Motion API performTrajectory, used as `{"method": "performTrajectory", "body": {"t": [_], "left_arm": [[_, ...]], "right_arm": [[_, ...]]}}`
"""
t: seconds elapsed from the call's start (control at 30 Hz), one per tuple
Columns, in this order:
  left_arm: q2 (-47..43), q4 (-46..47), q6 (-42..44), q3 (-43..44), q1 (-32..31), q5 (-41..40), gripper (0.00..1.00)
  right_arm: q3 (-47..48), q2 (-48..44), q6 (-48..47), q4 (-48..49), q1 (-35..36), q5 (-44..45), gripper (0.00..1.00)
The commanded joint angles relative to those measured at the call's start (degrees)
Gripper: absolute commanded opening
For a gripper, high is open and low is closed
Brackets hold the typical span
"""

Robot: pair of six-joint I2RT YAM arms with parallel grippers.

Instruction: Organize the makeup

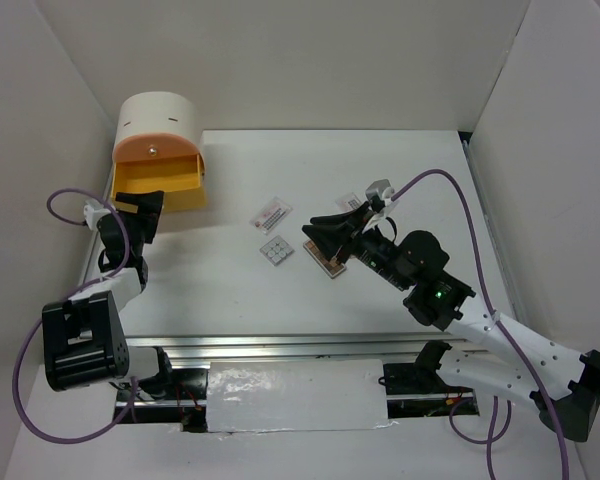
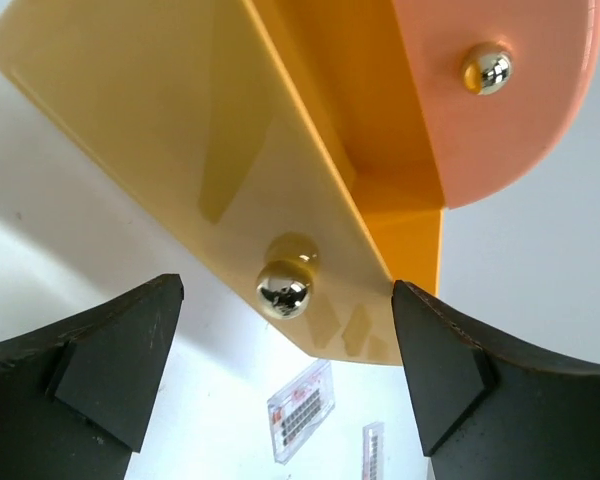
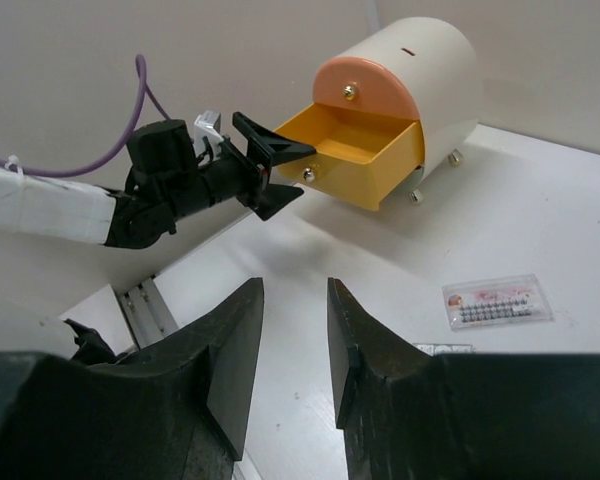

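The yellow drawer (image 1: 158, 183) is open and looks empty. All 4 items lie on the table (image 1: 380, 160): two sachets, white palette (image 1: 277, 251) and brown palette (image 1: 333, 266). The left gripper (image 1: 146, 213) is spread wide at the drawer's knob (image 2: 283, 290); the right gripper (image 3: 295, 290) is slightly parted and holds nothing.

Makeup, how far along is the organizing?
Done: the drawer is pulled open, visibly empty. In hand: the left gripper is open by its knob; the right gripper, open, hovers over the brown palette. Left: that palette, the white palette and the two sachets all lie on the table.
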Motion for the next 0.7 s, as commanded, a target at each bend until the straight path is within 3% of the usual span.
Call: {"method": "performTrajectory", "body": {"t": [0.0, 0.07, 0.13, 0.17, 0.2, 0.3, 0.37, 0.43, 0.47, 0.53, 0.57, 0.67], "left_arm": [[-1.47, -0.79, 1.68, 1.39, 0.36, 0.15, 0.99], [-3.31, -2.1, 2.02, 1.31, 0.36, 0.77, 0.99], [-5.07, -4.91, 2.9, 2.0, 0.27, 0.95, 0.99], [-7.25, -6.49, 4.21, 2.27, 0.27, 1.12, 0.99], [-8.41, -9.46, 5.18, 2.62, -0.08, 1.56, 0.99], [-14.46, -19.28, 10.62, 5.16, -2.01, -0.79, 0.99], [-19.47, -25.37, 15.55, 8.24, -6.92, -2.82, 0.99], [-22.72, -31.89, 20.8, 11.14, -15.87, -9.93, 0.99], [-22.92, -34.78, 22.31, 12.11, -23.99, -11.86, 0.99], [-19.86, -42.75, 23.91, 19.37, -34.29, -17.49, 0.99], [-17.75, -42.8, 23.91, 19.41, -37.23, -18.81, 0.99], [-7.83, -54.46, 20.41, 28.35, -47.93, -27.15, 0.99]], "right_arm": [[0.82, -0.77, 0.57, 1.12, -0.32, 0.0, 0.4], [0.99, -0.85, 0.66, 0.77, -0.32, 0.18, 0.41], [0.99, -1.12, 0.84, 0.59, -0.32, 0.44, 0.5], [0.91, -1.29, 1.19, 0.5, -0.32, 0.71, 0.57], [0.91, -1.38, 1.28, 0.5, -0.32, 0.8, 0.77], [1.17, -1.82, 1.98, -0.46, -0.32, 2.46, 1.0], [1.87, -2.26, 3.47, -1.86, -0.32, 5.88, 1.0], [3.44, -2.35, 6.35, -5.1, -0.41, 12.9, 1.0], [4.5, -2.09, 7.16, -6.86, -0.67, 15.28, 1.0], [8.01, -0.95, 8.66, -13.1, -1.28, 22.31, 1.0], [9.5, -0.42, 9.27, -15.73, -1.72, 24.33, 1.0], [14.96, 0.9, 13.05, -26.54, -5.22, 29.8, 1.0]]}}
